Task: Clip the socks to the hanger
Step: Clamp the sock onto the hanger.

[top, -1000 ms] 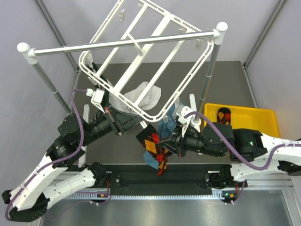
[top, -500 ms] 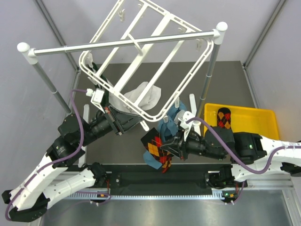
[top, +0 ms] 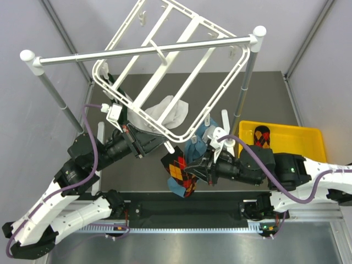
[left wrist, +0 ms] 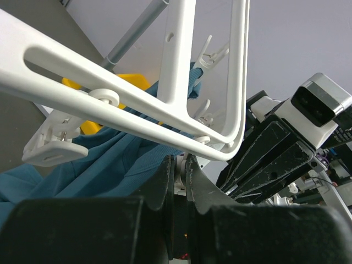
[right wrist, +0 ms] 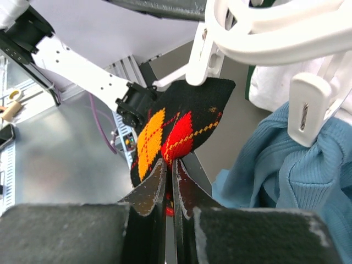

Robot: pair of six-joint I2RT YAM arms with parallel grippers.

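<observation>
Right, my right tool (right wrist: 169, 165) has its fingers pressed together on the argyle sock (right wrist: 176, 124), pinching it at the fold where an orange diamond meets a red one. The black fabric fans up above the tips. Just over it a white clip (right wrist: 204, 55) dangles from the hanger (right wrist: 286, 33), its lower end right at the sock's top edge; I can't tell whether it bites. Beside that, another clip (right wrist: 304, 110) grips the teal cloth (right wrist: 286, 181), which bunches to the right of the sock.

Over on my left tool (left wrist: 179, 165), the fingers are pressed together directly under the hanger's rounded corner. I can't make out whether anything sits between them.

From above, the held sock hangs off the worktop (top: 264, 93), at its near edge, between the two arms, with teal cloth behind it. The hanger is tilted on the metal rail (top: 148, 50), its low corner down by both tools. A white cloth (top: 168, 113) shows through the frame. The second sock (top: 262, 137) lies in the yellow bin (top: 280, 125) to the right, well apart.
</observation>
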